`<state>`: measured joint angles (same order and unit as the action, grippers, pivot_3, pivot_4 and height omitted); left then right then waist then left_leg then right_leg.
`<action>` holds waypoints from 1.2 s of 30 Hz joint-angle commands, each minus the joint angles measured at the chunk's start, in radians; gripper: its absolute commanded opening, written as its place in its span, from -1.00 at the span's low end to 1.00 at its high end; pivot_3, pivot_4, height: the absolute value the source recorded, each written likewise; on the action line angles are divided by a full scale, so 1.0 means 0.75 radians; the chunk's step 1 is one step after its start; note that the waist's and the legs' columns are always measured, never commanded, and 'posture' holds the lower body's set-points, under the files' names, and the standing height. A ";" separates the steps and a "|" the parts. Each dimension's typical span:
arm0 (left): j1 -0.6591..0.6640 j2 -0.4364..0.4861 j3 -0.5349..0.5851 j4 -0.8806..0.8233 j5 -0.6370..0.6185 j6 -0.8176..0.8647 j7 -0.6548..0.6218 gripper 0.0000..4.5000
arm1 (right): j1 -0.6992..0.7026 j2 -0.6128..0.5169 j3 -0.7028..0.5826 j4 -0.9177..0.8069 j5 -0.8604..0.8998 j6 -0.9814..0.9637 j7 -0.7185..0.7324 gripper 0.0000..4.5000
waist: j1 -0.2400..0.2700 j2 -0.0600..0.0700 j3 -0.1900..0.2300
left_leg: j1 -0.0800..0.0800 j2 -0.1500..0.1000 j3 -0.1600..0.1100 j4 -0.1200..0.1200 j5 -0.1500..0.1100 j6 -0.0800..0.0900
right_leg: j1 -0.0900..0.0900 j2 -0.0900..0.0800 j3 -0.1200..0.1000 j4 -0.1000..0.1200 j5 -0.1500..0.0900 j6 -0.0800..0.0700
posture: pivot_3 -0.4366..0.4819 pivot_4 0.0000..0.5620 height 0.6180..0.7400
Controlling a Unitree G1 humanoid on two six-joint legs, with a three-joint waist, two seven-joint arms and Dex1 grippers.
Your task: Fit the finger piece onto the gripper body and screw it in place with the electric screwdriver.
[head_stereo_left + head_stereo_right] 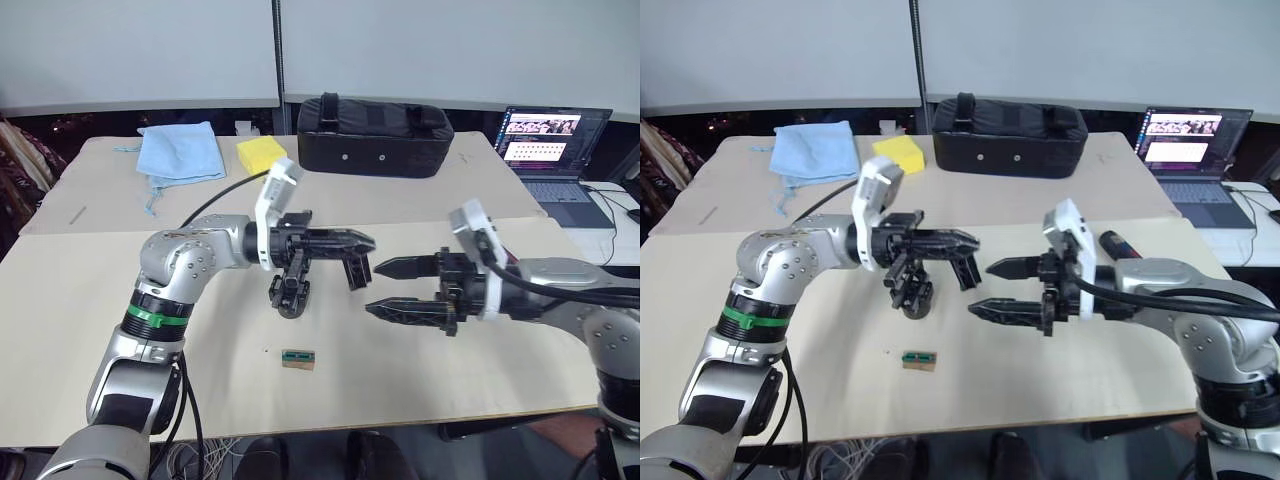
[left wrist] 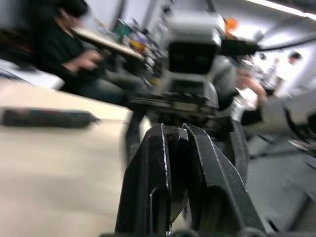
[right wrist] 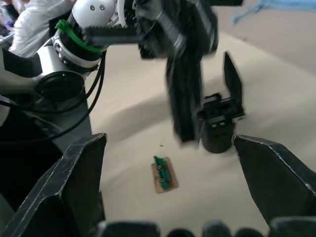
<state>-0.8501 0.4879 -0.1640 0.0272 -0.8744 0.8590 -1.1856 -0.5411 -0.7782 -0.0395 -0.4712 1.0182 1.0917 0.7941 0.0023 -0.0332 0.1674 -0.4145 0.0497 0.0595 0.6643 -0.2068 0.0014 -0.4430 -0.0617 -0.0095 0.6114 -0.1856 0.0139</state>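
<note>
Setting: robotics lab or office workspace.
Work surface: paper-covered table (image 1: 90, 290).
Equipment: open laptop (image 1: 553, 150) at table edge; black carry case (image 1: 373, 134); small green-topped circuit block (image 1: 298, 358).
Surroundings: grey partition panels (image 1: 140, 50); seated people (image 2: 64, 49) at desks behind.

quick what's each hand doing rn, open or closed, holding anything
Left hand: closed on the finger piece, above the gripper body.
Right hand: open, holding nothing.
</note>
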 commanded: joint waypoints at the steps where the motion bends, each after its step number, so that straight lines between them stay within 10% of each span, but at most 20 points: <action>1: -0.025 0.007 -0.032 -0.050 0.034 0.017 -0.067 -0.99 | -0.049 0.020 0.056 -0.018 0.013 0.046 -0.018 1.00 | 0.001 0.000 0.000 | 0.000 0.000 0.000 0.000 0.000 0.000 | 0.000 0.000 0.000 0.000 0.000 0.000 | -0.05 -0.47 1.00; 12: -0.017 0.031 -0.083 -0.100 0.162 0.003 -0.132 -0.99 | -0.110 0.117 0.099 -0.026 0.062 0.136 -0.107 1.00 | 0.005 0.000 0.000 | -0.002 0.000 -0.001 0.000 0.000 0.000 | -0.002 0.000 0.000 0.000 0.000 0.001 | -0.05 -0.47 1.00; 24: -0.010 0.072 -0.073 -0.147 0.139 0.035 -0.229 -0.99 | -0.086 0.104 0.087 -0.035 0.063 0.138 -0.111 -0.72 | 0.005 0.000 0.000 | -0.002 0.000 -0.001 0.000 0.000 0.000 | -0.002 0.000 0.000 0.000 0.000 0.001 | -0.05 -0.47 1.00; 31: -0.006 0.034 -0.010 -0.136 0.127 0.020 -0.185 -0.99 | -0.051 0.088 0.089 -0.053 0.056 0.133 -0.105 -0.81 | 0.006 0.000 0.000 | -0.002 0.000 -0.001 0.000 0.000 0.000 | -0.002 0.001 0.000 0.000 0.000 0.001 | -0.05 -0.47 1.00; 36: 0.037 0.059 0.064 -0.121 0.131 -0.022 -0.183 0.02 | 0.003 0.077 0.060 -0.070 0.045 0.085 -0.084 -0.81 | 0.007 0.000 0.000 | -0.002 0.000 -0.001 0.000 0.000 0.000 | -0.002 0.001 0.000 0.000 0.004 0.008 | -0.05 -0.47 1.00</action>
<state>-0.8285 0.5248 -0.1566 -0.0407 -0.7517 0.8598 -1.3149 -0.5348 -0.7129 0.0462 -0.5019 1.0433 1.1857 0.7177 0.0078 -0.0332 0.1674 -0.4160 0.0497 0.0585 0.6643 -0.2068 0.0015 -0.4442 -0.0610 -0.0096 0.6116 -0.1823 0.0200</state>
